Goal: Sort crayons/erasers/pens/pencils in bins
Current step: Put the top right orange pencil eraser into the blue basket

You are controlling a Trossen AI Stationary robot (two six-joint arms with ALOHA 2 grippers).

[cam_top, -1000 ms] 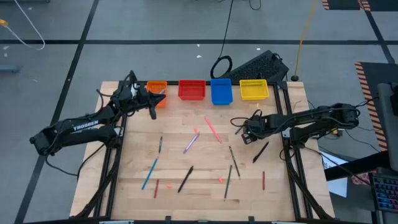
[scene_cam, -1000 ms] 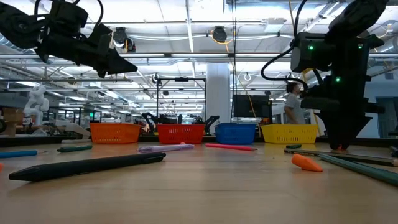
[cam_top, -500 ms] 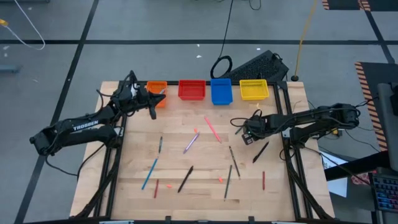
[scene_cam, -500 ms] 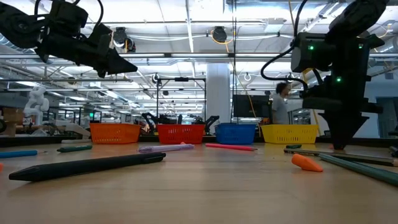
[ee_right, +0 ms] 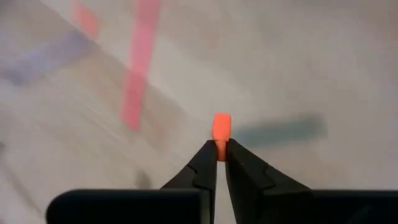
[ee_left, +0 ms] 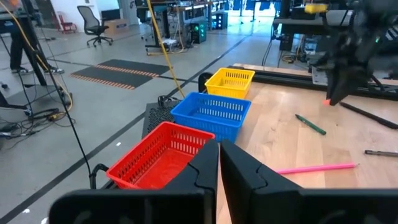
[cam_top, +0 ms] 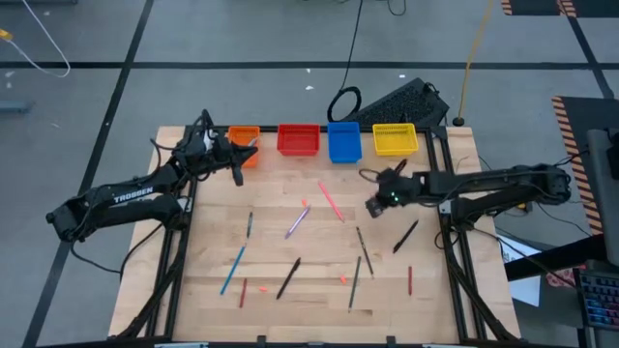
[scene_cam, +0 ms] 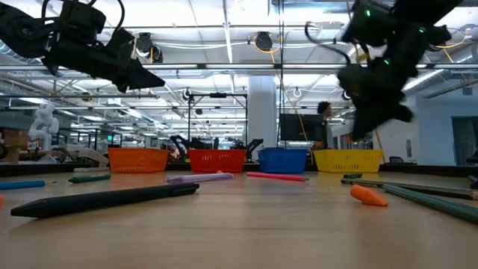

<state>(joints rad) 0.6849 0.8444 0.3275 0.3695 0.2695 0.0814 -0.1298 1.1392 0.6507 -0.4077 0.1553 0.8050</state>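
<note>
My right gripper (ee_right: pixel 217 160), jaws pinched on a tiny orange-red eraser stub (ee_right: pixel 221 126), had lifted off the wooden table (cam_top: pixel 290 242) and swung left, likely toward the plastic bins (cam_top: pixel 297 140). My left gripper (ee_left: pixel 218 163) hovered closed by the orange bin (cam_top: pixel 243 138).

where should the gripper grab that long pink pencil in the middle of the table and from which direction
Grip the pink pencil at mid-length, coming straight down from above. It lies flat on the table, angled toward the red bin, so set the fingers across its thin shaft. Nothing touches its middle, so both fingers have room.
</note>
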